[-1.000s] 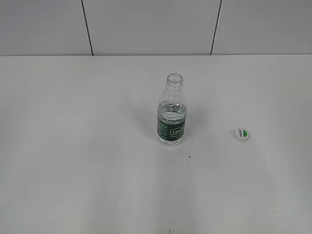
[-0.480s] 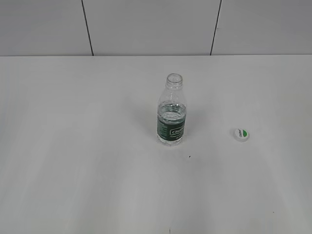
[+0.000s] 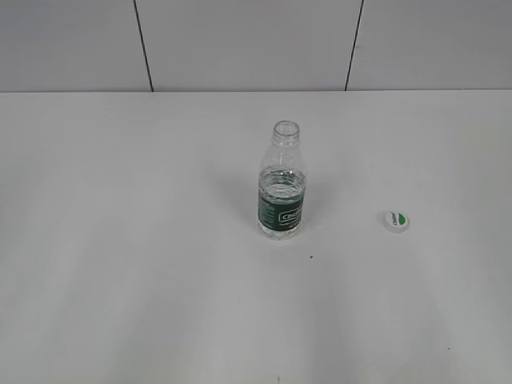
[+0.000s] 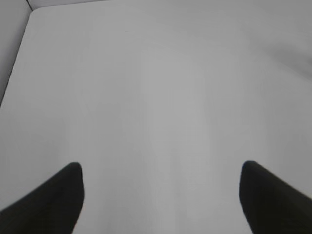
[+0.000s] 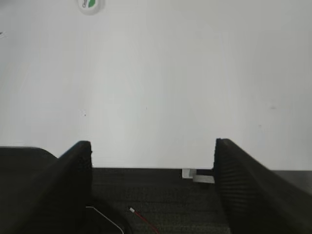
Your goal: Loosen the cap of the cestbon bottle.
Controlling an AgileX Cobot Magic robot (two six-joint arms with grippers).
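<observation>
Small clear plastic cestbon bottle (image 3: 281, 188) stands upright, long axis vertical, open mouth up, near the middle of the white table (image 3: 120, 240). Ribbed neck, dark green label band with white logo, some water inside. Small round white plastic cap (image 3: 396, 221) with green patch lies flat, top up, well apart toward the right edge. Left gripper (image 4: 161, 195) spread wide, empty; right gripper (image 5: 152, 161) likewise wide, empty.

white table (image 3: 120, 240), grey panelled wall (image 3: 240, 40)
</observation>
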